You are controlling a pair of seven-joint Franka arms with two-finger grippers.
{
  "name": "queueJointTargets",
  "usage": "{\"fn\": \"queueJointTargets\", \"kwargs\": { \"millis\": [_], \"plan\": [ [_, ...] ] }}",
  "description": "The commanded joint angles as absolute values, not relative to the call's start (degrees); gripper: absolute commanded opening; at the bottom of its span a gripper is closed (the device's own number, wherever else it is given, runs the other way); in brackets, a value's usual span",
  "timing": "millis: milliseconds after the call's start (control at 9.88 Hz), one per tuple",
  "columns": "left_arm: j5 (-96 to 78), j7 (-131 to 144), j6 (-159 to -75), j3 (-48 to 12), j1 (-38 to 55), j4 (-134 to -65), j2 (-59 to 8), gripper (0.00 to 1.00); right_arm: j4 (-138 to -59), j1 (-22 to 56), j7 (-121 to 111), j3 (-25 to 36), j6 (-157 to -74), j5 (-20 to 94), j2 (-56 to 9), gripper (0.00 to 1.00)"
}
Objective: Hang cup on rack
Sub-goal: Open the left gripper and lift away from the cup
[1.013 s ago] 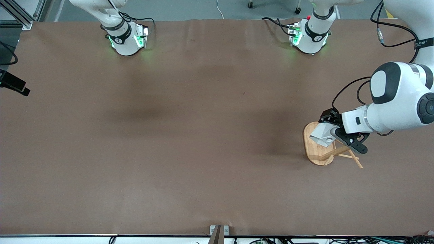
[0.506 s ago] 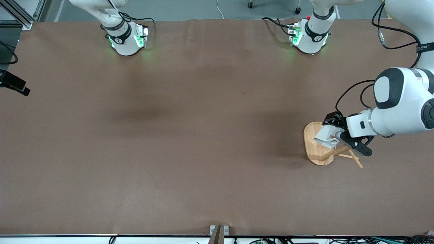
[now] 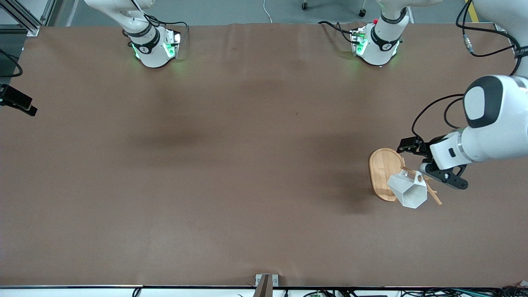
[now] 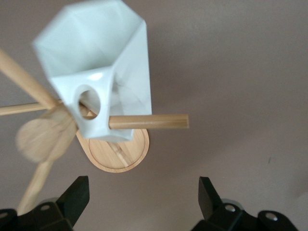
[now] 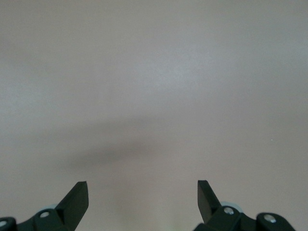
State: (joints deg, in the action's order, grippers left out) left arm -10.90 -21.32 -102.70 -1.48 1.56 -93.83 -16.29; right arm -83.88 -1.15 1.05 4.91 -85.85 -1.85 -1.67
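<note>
The small white faceted cup (image 3: 406, 191) with a hexagonal rim hangs on the light bamboo rack (image 3: 384, 173), a mug tree with an oval flat base, a central post and thin angled pegs. In the left wrist view, one round peg (image 4: 149, 121) passes through the round hole in the blocky handle (image 4: 89, 107), and the cup (image 4: 98, 62) is tilted with its open rim facing away from the post. The rack stands on the brown desk (image 3: 231, 165) toward the left arm's end.

The left end effector (image 3: 429, 163) is just beside the rack's pegs, above the desk. Its black fingers (image 4: 74, 197) are spread wide, apart from the cup, and hold nothing.

The right arm waits. The right end effector (image 5: 143, 197) hangs over bare desk surface, fingers (image 5: 77, 199) spread wide and holding nothing.
</note>
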Motion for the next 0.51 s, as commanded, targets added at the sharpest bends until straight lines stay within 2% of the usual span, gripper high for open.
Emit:
{"fn": "queueJointTargets", "kwargs": {
  "millis": [0,203,405],
  "plan": [
    [-9.32,-18.29,-98.73,-1.14,1.76,-92.66,-12.14,1.00,-83.85,-1.41,0.62,4.75,-85.25,-2.02,-1.06,1.00],
    [-8.53,-11.99,-91.97,-1.05,1.76,-88.17,-8.64,1.00,-83.85,-1.41,1.66,4.75,-85.43,-2.11,-1.05,1.00],
    [-5.38,-13.17,-91.50,-0.62,1.67,-87.98,-3.72,1.00,-83.94,-1.41,1.76,4.83,-85.43,-1.85,-1.05,1.00]
  ]
}}
